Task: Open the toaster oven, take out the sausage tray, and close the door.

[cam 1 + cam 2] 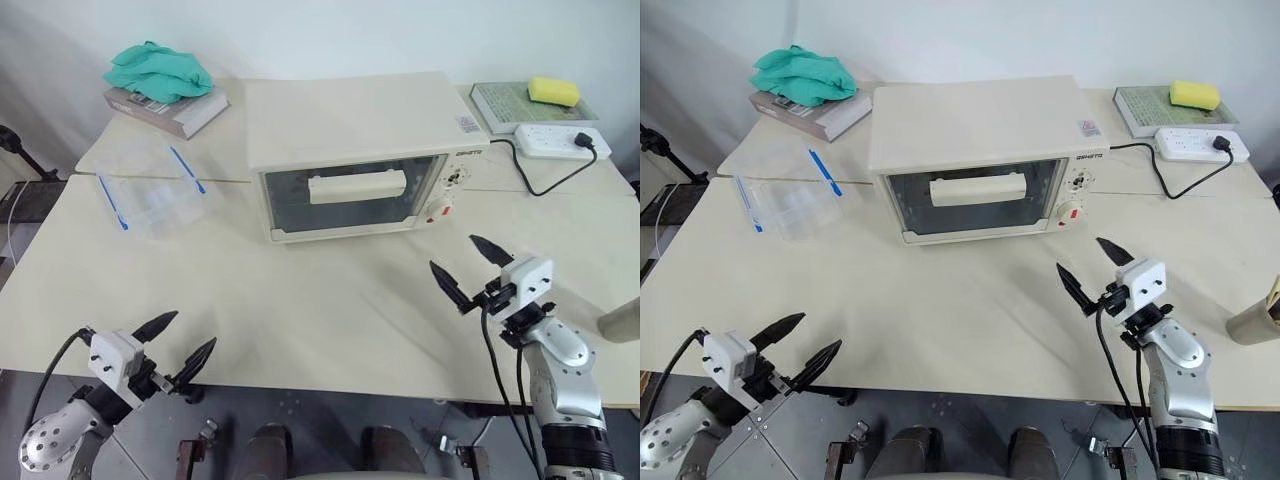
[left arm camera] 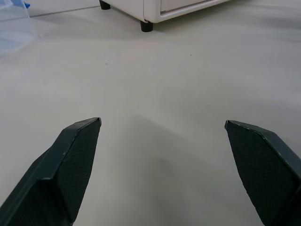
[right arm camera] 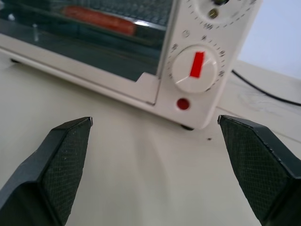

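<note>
The toaster oven sits at twelve o'clock on the surface, door shut — left pincer at seven, right pincer at four, both spread wide, empty.

Toaster oven: small dark brand mark above the knobs and a top sticker, neither legible; dial numerals blurred, unreadable
</note>
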Action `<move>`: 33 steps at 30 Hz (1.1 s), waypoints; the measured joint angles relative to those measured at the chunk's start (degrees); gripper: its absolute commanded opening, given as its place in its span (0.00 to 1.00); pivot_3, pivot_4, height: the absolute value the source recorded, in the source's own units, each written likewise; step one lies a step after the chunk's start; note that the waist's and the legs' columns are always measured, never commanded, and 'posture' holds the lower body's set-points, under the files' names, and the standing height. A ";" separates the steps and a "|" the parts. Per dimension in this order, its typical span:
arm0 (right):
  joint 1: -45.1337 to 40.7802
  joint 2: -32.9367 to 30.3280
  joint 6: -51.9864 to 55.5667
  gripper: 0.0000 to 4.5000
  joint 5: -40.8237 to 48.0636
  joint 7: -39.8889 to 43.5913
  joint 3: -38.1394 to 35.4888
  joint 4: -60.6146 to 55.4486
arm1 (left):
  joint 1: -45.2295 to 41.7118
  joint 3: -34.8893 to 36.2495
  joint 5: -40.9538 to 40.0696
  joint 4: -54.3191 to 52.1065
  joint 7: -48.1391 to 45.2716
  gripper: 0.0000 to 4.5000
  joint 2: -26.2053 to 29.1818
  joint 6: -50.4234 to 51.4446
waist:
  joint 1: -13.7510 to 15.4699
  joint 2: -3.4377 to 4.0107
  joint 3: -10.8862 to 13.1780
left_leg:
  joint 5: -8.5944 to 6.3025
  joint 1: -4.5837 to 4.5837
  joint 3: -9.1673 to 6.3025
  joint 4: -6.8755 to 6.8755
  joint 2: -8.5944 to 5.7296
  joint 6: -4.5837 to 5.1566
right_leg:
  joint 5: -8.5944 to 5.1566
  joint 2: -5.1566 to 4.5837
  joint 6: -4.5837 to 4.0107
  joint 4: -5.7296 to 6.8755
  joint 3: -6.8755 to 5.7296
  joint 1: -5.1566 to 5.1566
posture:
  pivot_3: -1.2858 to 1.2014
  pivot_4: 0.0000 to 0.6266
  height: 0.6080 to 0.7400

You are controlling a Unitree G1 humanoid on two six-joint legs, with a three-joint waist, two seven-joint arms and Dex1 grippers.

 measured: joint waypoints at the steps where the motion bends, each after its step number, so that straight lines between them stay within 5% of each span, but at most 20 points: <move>1: -0.14 -0.52 -0.05 1.00 0.01 0.59 0.00 0.63 | -0.01 0.23 -0.05 0.01 -0.24 1.00 0.58 0.05 | -0.08 0.00 0.00 | 0.00 0.00 0.00 0.01 0.00 0.00 | 0.00 0.00 0.00 0.01 0.00 0.00 | 0.52 0.24 1.00; 5: -2.06 -4.01 0.89 1.00 2.52 7.51 1.47 1.40 | -2.10 0.84 -6.81 -0.28 -3.10 1.00 3.51 5.45 | -0.17 0.07 0.05 | 0.00 0.03 0.01 0.02 0.03 0.00 | 0.00 0.00 0.00 0.09 0.03 -0.02 | 0.52 0.24 1.00; 10: -9.73 -7.43 12.92 1.00 10.24 14.14 4.33 -2.26 | -9.64 4.14 -33.37 -2.68 -10.90 1.00 13.59 22.55 | -0.32 0.03 0.21 | 0.01 0.08 -0.04 0.11 0.06 -0.03 | 0.00 -0.02 -0.01 0.21 0.04 0.01 | 0.52 0.24 1.00; 20: -25.05 -7.78 24.00 1.00 11.92 18.86 8.64 2.39 | -23.50 -1.93 -28.09 0.99 -14.90 1.00 14.67 23.65 | -0.30 0.05 0.24 | -0.03 -0.08 -0.01 0.02 0.04 -0.02 | 0.02 0.03 0.02 0.23 -0.04 -0.09 | 0.52 0.24 1.00; 33: -28.87 -5.54 27.47 1.00 13.20 21.55 10.25 0.11 | -22.48 -1.60 -25.69 0.96 -13.82 1.00 12.13 23.74 | -0.29 0.04 0.24 | -0.07 -0.11 -0.01 0.05 0.08 -0.05 | 0.02 0.03 0.03 0.22 -0.15 -0.11 | 0.52 0.24 1.00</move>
